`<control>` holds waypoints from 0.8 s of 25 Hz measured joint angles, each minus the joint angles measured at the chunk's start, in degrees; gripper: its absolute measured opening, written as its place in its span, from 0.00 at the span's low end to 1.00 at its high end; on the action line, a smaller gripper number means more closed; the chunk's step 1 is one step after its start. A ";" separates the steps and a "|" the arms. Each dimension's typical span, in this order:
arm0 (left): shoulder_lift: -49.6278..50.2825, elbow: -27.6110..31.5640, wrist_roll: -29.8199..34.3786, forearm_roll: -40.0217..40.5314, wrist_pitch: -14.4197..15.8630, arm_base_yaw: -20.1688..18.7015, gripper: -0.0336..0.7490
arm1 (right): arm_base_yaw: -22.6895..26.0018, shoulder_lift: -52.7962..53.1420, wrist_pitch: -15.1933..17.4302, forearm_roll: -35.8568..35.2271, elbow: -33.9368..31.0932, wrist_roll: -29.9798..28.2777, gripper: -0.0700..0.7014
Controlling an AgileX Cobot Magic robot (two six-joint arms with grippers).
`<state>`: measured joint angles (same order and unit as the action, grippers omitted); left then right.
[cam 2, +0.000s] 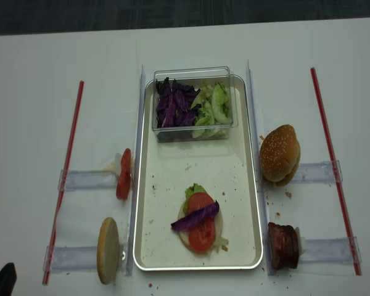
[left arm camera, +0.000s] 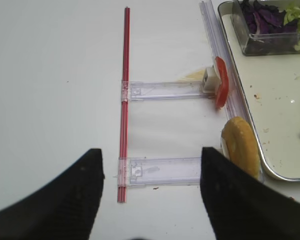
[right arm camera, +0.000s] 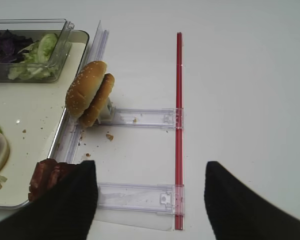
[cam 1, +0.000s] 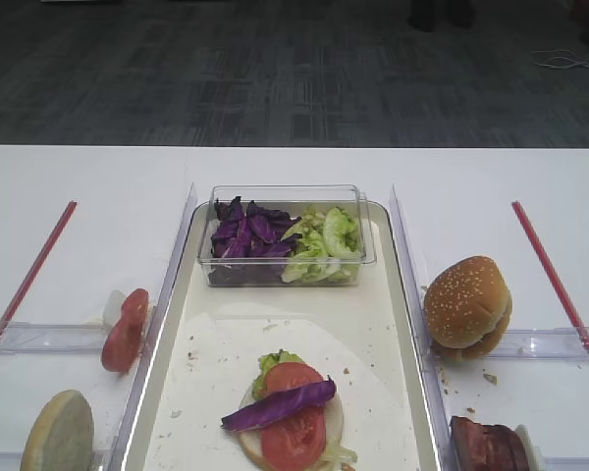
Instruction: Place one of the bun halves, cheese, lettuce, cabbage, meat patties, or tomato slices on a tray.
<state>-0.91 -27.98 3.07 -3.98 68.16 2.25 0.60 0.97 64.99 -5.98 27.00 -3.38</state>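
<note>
1. Nearest to me, both of my claws hang spread and empty over the bare white table: the left gripper beside the left rails, the right gripper beside the right ones, each well apart from the food.
2. Just ahead of the right claw, the meat patties lean on edge against a clear rail, I judge so that my fingers can pinch them from above.
3. On the left, a pale bun half and a tomato slice stand on edge the same way, beside the tray.
4. On the tray's near end, the stack grows: flat bun, lettuce, two tomato slices, and the cabbage strip lying across the top.
5. Farther right, the seeded bun halves lean on their rail, outside the tray.
6. Farthest back, a clear tub holds shredded purple leaves and more lettuce.
</note>
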 joint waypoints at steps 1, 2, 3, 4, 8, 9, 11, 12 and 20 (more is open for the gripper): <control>0.00 0.00 0.00 0.00 0.00 0.00 0.56 | 0.00 0.00 0.00 0.00 0.00 0.00 0.70; 0.00 0.00 0.00 0.00 0.00 0.00 0.56 | 0.00 0.00 0.00 0.00 0.00 0.00 0.70; 0.00 0.00 0.00 0.00 0.00 0.00 0.56 | 0.00 0.00 0.00 0.00 0.00 0.00 0.70; 0.00 0.00 0.00 0.00 0.00 0.00 0.56 | 0.00 0.00 0.00 0.00 0.00 0.00 0.70; 0.00 0.00 0.00 0.00 0.00 0.00 0.56 | 0.00 0.00 0.00 0.00 0.00 0.00 0.70; 0.00 0.00 0.00 0.00 0.00 0.00 0.56 | 0.00 0.00 0.00 0.00 0.00 0.00 0.70; 0.00 0.00 0.00 0.00 0.00 0.00 0.56 | 0.00 0.00 0.00 0.00 0.00 0.00 0.70; 0.00 0.00 0.00 0.00 0.00 0.00 0.56 | 0.00 0.00 0.00 0.00 0.00 0.00 0.70; 0.00 0.00 0.00 0.00 -0.10 0.00 0.56 | 0.00 0.00 0.00 0.00 0.00 0.00 0.70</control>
<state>-0.91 -27.98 3.07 -3.98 68.05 2.25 0.60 0.97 64.99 -5.98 27.00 -3.38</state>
